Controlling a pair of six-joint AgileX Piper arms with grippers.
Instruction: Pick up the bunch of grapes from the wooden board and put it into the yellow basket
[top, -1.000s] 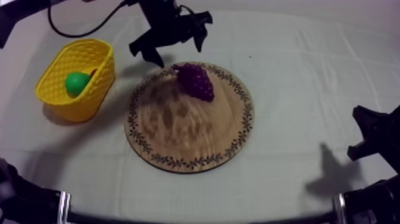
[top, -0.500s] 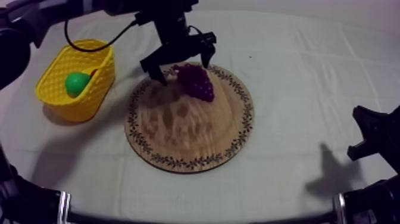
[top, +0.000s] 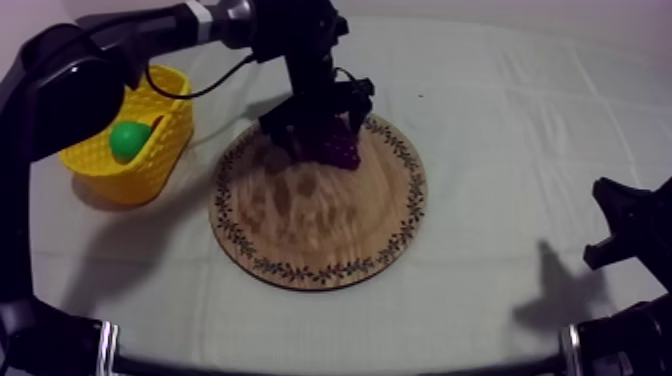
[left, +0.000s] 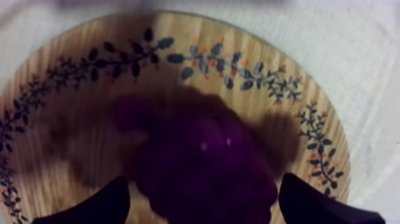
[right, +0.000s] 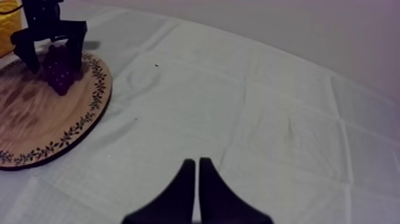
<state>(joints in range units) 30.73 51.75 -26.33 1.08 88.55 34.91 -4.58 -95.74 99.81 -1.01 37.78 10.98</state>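
The purple bunch of grapes (top: 341, 150) lies on the far part of the round wooden board (top: 318, 215). My left gripper (top: 320, 124) has come in from the upper left and hangs low over the bunch, open, one finger on each side of it. In the left wrist view the grapes (left: 202, 161) sit between the two black fingertips (left: 89, 205), apart from both. The yellow basket (top: 150, 165) stands left of the board. My right gripper (top: 625, 225) rests at the table's right side, shut on nothing, its fingers (right: 186, 190) lying together as a wedge.
A green fruit (top: 128, 139) lies inside the basket. From the right wrist view, the left gripper (right: 50, 36) stands over the grapes (right: 59, 74) on the board (right: 47, 125), with bare cloth (right: 250, 119) between it and my right gripper.
My left gripper has moved from behind the board towards the right and down, and its open fingers now straddle the grapes. The grapes and the right arm have not moved.
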